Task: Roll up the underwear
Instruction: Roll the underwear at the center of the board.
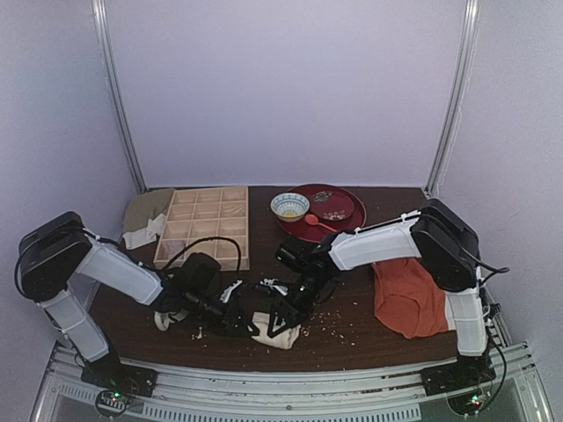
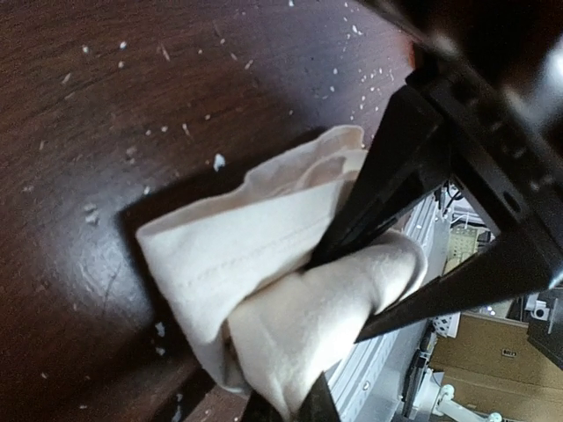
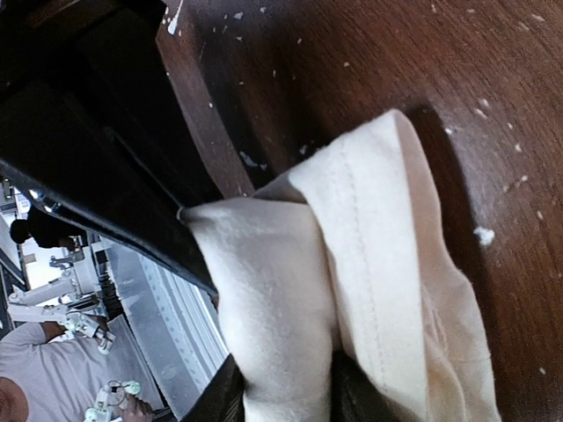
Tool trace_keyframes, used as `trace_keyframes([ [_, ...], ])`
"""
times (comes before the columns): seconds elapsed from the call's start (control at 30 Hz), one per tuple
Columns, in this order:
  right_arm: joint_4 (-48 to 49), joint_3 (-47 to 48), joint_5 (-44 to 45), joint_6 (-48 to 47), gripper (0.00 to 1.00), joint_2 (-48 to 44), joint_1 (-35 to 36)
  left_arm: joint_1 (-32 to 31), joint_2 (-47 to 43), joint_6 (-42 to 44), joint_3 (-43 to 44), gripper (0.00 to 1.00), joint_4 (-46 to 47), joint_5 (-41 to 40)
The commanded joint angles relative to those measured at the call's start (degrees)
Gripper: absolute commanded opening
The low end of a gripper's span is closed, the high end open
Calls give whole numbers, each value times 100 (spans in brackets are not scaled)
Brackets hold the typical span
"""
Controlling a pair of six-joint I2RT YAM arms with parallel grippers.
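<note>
The underwear [image 2: 229, 255] lies bunched in a folded wad near the front edge of the table [image 1: 352, 338], about midway along it, with pale crumbs [image 2: 218, 162] scattered around. The left gripper [image 2: 339, 299] is pinched tight on a fold of the cloth. The right gripper [image 1: 286, 309] reaches the same wad from the other side; whether its fingers grip or stand apart cannot be told. An orange garment [image 1: 406, 294] lies by the right edge.

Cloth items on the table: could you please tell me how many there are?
At least 4: the underwear front centre, an orange garment at right, an olive cloth and a white cloth back left; others may be hidden.
</note>
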Motion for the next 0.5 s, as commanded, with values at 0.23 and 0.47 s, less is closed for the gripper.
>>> trace_keyframes([
  [0.23, 659, -812, 1488, -240, 34, -1012, 120, 36, 463, -40, 299, 0, -952, 58],
  [0.47, 1006, -1266, 2159, -175, 41, -1687, 179, 41, 521, 68, 542, 0, -1179, 102],
])
